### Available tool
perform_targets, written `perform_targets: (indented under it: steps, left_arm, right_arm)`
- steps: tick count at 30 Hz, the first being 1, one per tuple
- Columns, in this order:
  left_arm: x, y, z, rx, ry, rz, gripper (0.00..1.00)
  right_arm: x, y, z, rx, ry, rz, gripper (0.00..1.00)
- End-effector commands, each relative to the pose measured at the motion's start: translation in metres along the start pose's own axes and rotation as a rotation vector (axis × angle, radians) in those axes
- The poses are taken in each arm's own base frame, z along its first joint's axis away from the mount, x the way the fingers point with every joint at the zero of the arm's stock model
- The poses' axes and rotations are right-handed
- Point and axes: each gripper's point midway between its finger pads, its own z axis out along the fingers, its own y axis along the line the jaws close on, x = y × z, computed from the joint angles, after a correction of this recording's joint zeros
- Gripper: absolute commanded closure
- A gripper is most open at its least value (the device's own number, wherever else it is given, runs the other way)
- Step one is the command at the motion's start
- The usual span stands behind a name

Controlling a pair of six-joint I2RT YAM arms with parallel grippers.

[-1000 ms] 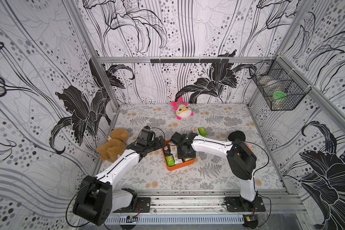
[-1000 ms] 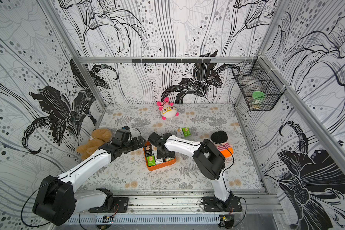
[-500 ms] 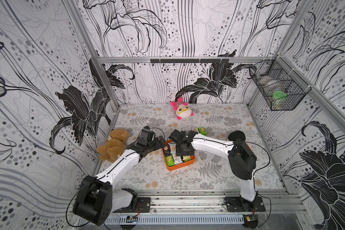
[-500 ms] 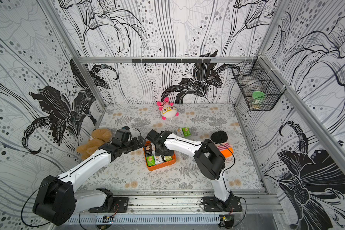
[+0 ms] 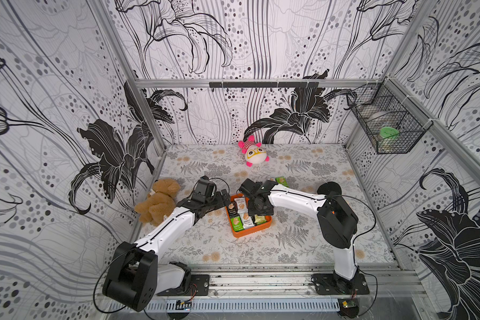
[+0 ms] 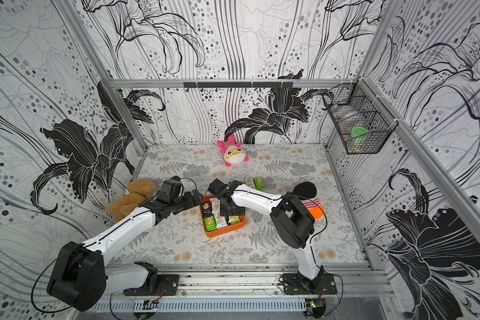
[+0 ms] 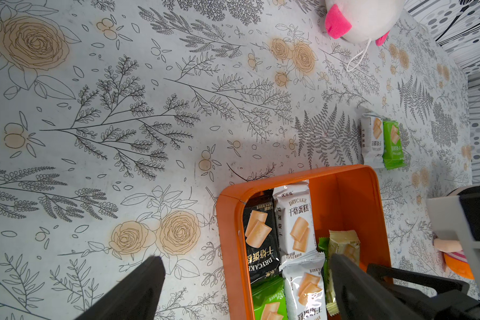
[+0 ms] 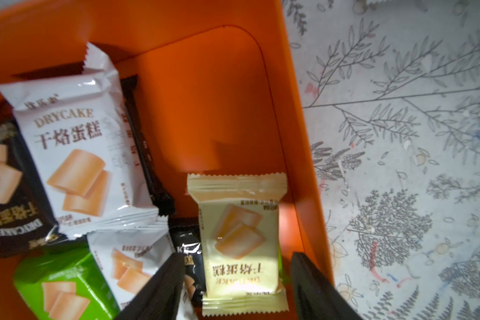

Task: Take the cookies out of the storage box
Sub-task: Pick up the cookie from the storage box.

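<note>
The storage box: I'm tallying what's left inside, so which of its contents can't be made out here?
- Both top views: the right end effector covers the far right part of the storage box; packets beneath hidden.
- Left wrist view: the picture's edge cuts off part of the box; a left end effector finger overlaps the pale yellow packet.
- Right wrist view: black packets lie partly under a white packet; the edge cuts others.

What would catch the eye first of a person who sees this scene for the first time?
The shallow bright-orange tray in the middle of the table, holding small snack packets, stands out most. A round pink-and-white plush toy lies near the back wall, and a brown plush bear sits at the table's left edge.
</note>
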Motion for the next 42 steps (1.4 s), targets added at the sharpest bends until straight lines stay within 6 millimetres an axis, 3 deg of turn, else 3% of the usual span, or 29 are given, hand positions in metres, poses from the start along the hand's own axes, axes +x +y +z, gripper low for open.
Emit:
perform_targets:
  steps: [1, 14, 23, 32, 42]
  left_arm:
    - [-0.01, -0.004, -0.004, 0.008, -0.028, -0.006, 0.03]
    - [-0.011, -0.002, -0.008, -0.004, -0.036, 0.0, 0.03]
    - [-0.008, 0.001, -0.008, -0.009, -0.038, -0.01, 0.03]
    - [-0.013, -0.005, -0.008, 0.0, -0.034, 0.003, 0.03]
    - [-0.019, -0.01, -0.004, 0.008, -0.041, 0.0, 0.03]
  right_arm:
    - [0.007, -0.006, 0.013, 0.027, 0.03, -0.013, 0.34]
    - [0.006, -0.002, 0.025, 0.034, 0.043, -0.035, 0.37]
    - [0.001, -0.002, 0.019, 0.03, 0.017, -0.048, 0.55]
    - [-0.011, 0.006, 0.003, 0.004, -0.018, -0.061, 0.57]
    - [-0.034, 0.023, -0.031, -0.076, -0.1, -0.106, 0.57]
